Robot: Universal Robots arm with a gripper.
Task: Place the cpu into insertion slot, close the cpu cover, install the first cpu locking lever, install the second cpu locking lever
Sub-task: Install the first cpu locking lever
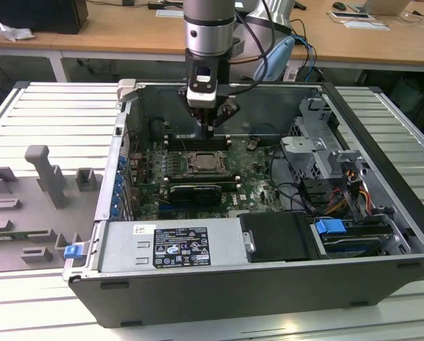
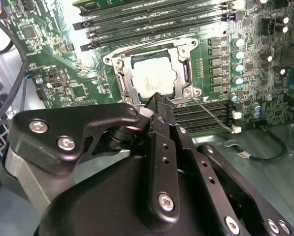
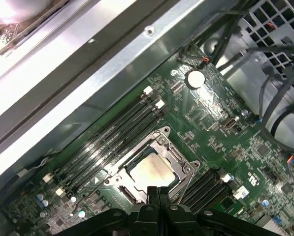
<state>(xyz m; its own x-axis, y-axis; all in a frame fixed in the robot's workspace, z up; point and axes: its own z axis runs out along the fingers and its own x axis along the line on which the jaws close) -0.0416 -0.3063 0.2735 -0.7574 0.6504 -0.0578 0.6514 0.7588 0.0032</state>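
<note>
Claw (image 2: 157, 100), closed on nothing, hangs tip-down just over one edge of the cpu (image 2: 154, 79). The cpu lies flat in the slot (image 2: 185, 73), cover (image 2: 121, 73) seemingly down around it, on the board (image 2: 73, 69). In the exterior view it sits below, slightly nearer than the claw.
</note>
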